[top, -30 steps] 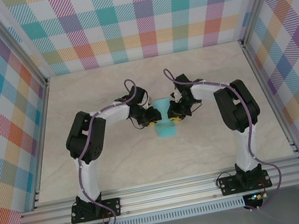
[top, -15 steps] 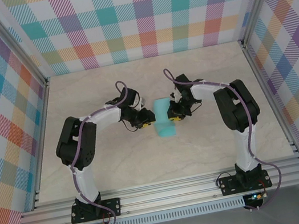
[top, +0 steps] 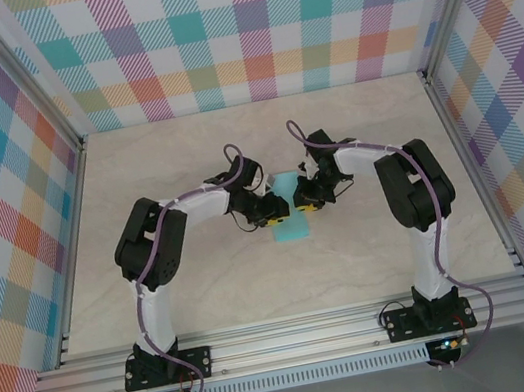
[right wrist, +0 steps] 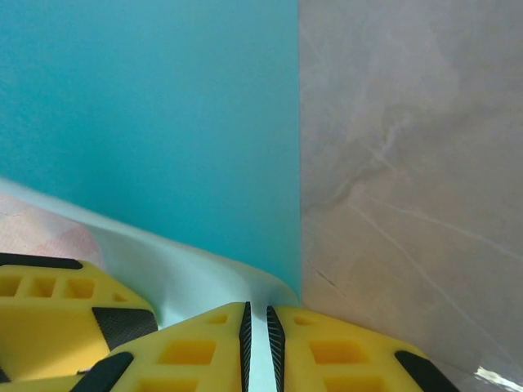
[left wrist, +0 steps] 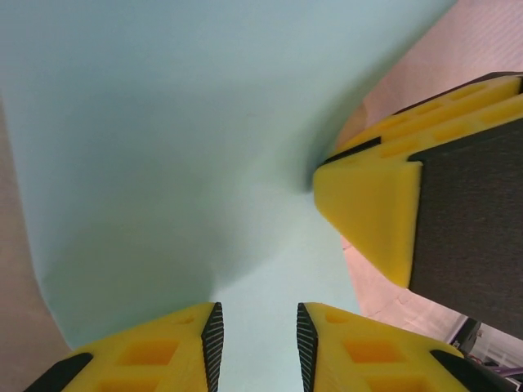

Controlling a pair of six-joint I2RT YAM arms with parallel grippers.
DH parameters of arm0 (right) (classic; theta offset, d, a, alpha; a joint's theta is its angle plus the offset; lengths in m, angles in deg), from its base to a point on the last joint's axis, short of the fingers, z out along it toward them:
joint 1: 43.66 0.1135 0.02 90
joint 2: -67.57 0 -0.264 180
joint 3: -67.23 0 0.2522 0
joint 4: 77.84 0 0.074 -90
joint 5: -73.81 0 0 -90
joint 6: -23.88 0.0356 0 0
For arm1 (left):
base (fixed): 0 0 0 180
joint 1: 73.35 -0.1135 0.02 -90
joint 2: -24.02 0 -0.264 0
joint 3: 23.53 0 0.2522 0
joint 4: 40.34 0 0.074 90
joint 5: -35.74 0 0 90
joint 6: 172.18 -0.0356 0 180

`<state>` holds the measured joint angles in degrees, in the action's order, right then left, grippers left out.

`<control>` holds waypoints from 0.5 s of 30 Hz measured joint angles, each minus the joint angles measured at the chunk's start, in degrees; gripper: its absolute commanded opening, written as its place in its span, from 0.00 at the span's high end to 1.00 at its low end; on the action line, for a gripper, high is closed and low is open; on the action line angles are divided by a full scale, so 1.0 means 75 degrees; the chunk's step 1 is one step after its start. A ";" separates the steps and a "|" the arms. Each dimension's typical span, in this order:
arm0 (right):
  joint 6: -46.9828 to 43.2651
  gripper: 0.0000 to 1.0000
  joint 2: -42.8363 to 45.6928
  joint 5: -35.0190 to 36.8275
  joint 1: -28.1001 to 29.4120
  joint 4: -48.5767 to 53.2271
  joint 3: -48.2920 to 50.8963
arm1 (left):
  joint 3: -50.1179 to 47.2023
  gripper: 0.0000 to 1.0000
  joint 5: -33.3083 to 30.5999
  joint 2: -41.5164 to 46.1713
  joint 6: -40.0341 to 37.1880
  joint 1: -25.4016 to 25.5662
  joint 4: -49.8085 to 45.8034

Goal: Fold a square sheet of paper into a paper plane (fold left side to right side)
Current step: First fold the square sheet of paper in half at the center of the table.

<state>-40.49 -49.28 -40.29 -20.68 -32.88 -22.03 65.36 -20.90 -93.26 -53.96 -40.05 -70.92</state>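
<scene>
the square sheet of paper (right wrist: 147,106) looks thin, smooth and matt to me, my right claw (right wrist: 256,320) is matt yellow moulded plastic, table (right wrist: 409,163) is smooth marble-look, slight sheen

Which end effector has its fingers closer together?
The right end effector: its fingers are nearly touching, pinching the lifted edge of the turquoise paper. The left end effector shows a clear gap between its fingers.

The square sheet of paper (top: 290,230) lies on the table (top: 246,280) between left end effector (top: 282,209) and right end effector (top: 303,201).
</scene>
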 measured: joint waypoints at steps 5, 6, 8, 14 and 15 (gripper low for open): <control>0.0000 0.83 -0.0003 0.0000 0.0000 0.0000 0.0000 | -0.0280 0.69 0.0035 0.0023 -0.0085 -0.0006 0.0236; -0.0003 0.83 -0.0003 -0.0003 0.0003 0.0000 0.0000 | -0.0367 0.69 0.0052 0.0067 -0.0090 -0.0006 0.0344; -0.0006 0.83 -0.0012 -0.0012 0.0003 0.0000 -0.0003 | -0.0609 0.69 0.0093 0.0187 -0.0119 -0.0006 0.0533; -0.0052 0.83 -0.0038 -0.0061 0.0015 0.0009 -0.0029 | -0.1547 0.68 0.0254 0.0778 -0.0326 -0.0006 0.0933; -0.0058 0.83 -0.0047 -0.0064 0.0017 0.0020 -0.0041 | -0.1719 0.68 0.0294 0.0898 -0.0370 -0.0006 0.0938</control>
<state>-40.93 -49.63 -40.77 -20.55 -32.73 -22.34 52.47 -18.69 -86.52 -56.73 -40.10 -63.88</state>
